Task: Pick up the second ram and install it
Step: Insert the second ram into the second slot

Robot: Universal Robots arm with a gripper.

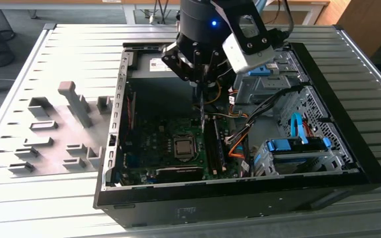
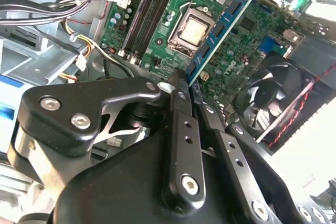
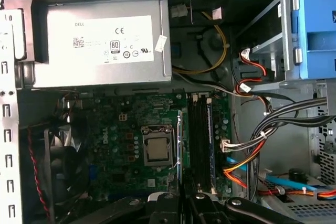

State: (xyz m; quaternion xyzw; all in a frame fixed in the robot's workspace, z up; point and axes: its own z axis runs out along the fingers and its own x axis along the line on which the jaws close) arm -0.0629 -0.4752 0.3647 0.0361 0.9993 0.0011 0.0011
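My gripper (image 1: 201, 83) hangs over the open computer case (image 1: 349, 124), shut on the second ram (image 1: 202, 110), which points straight down from the fingers toward the motherboard (image 1: 157, 144). In the second wrist view the gripper (image 2: 187, 88) pinches one end of the blue-green stick (image 2: 223, 27), whose black chips run out over the board. In the first wrist view the second ram (image 3: 179, 145) appears edge-on above the gripper (image 3: 184, 199), between the processor socket (image 3: 157, 148) and the long black memory slots (image 3: 201, 145). The stick floats above the board, beside the slots and not seated.
Bundled cables (image 3: 252, 145) lie close beside the slots. The silver power supply (image 3: 100, 40) fills one end of the case, with a fan (image 2: 278, 98) near the board. A blue drive caddy (image 1: 296, 146) sits at the exterior view's right. Grey holder blocks (image 1: 51, 134) stand outside at its left.
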